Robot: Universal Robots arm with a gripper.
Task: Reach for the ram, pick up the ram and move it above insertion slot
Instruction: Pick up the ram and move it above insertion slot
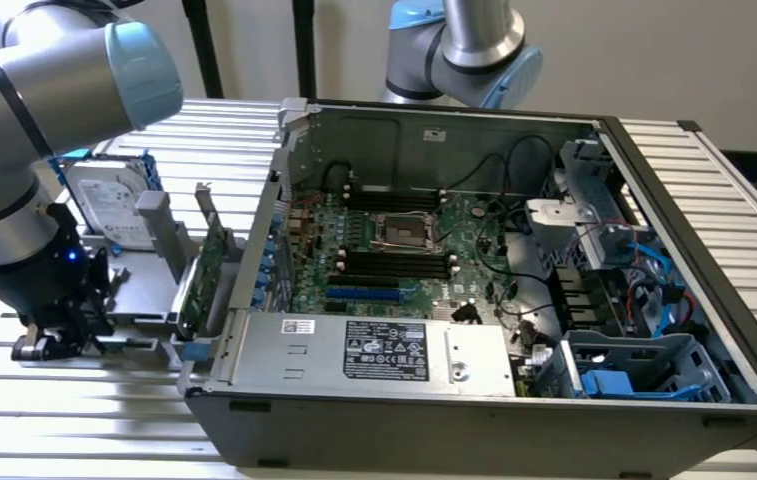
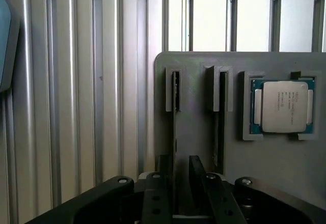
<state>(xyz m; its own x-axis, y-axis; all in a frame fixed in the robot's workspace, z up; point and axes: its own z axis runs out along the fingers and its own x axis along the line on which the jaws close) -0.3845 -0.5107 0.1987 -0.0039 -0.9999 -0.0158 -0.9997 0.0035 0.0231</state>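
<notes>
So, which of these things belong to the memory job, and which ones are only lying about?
Job: pincer, open, astride the memory stick; black memory slots in the case.
Lying about: hard drive, green card with bracket, processor chip in the gray holder.

The upright expansion card [image 1: 205,268] stands btw. the tool [image 2: 179,161] and the case wall [image 1: 265,225], w/ the hard drive [image 1: 109,200] near it. Over the insertion slot [image 1: 392,264] the room is free from above; black cables [image 1: 492,245] lie close, on the exterior view's right.
</notes>
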